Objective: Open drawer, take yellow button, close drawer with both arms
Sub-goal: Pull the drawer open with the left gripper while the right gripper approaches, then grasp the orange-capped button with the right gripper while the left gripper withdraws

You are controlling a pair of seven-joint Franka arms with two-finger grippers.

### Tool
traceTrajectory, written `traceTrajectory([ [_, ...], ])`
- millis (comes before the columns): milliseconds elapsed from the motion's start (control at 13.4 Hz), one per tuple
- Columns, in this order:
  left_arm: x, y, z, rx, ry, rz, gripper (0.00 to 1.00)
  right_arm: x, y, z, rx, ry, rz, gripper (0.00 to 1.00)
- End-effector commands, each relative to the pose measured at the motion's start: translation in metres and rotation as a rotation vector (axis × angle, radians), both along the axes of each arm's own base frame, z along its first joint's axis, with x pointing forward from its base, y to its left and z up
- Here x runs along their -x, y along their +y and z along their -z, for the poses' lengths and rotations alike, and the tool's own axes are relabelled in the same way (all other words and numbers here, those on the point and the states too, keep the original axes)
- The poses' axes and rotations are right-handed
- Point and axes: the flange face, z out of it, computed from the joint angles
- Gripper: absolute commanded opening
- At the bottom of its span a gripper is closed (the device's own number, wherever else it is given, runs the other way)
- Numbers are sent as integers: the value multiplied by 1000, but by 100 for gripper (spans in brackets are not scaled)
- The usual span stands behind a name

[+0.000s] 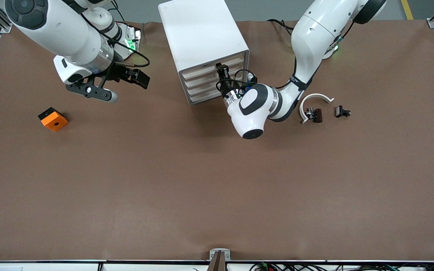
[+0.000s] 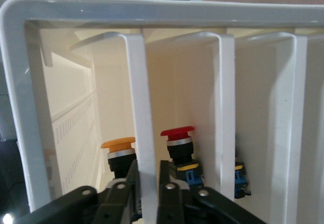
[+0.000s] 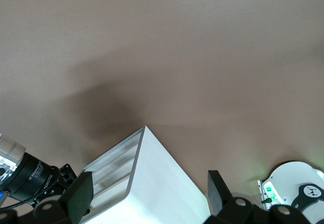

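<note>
Left gripper [image 2: 150,186] clamped on a drawer [image 2: 143,133] slat at the cabinet [image 1: 202,41] front; right gripper [image 3: 147,196] spread wide above bare brown bench [image 1: 217,180] beside the cabinet.

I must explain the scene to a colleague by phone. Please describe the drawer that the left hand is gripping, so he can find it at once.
Find the boxy white cabinet in the middle, near the robots' bases; its front has four cream slat drawers stacked. The left hand is shut on the front of one drawer in the upper part of the stack. Over its front, a yellow-capped button shows, with a red-capped one in the next drawer.
</note>
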Motion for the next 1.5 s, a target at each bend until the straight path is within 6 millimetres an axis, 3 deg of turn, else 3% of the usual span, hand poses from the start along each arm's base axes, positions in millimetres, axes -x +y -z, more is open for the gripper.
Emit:
traceTrajectory([
  [0,-16,7,6,-20,-2,-37,14,1,7,1,-15,11,20,100],
  [225,-37,24,7,-20,-8,-78,14,-1,11,-1,-13,9,40,100],
  [524,-86,49,-1,11,-44,-161,14,-4,47,6,37,32,203,100],
  [674,-95,56,-4,17,-54,-176,14,-5,73,14,67,48,287,100],
  [974,-119,82,-10,23,-73,-225,19,12,132,28,70,21,354,100],
  [1048,-122,82,-14,27,-87,-223,31,16,145,33,70,18,404,100],
  [1123,-123,81,-16,30,-95,-220,59,20,157,41,84,26,444,100],
  [1198,-127,82,-20,39,-106,-224,100,30,175,46,81,17,444,100],
  [1423,-147,97,-39,86,-155,-248,100,52,209,59,82,1,393,100],
])
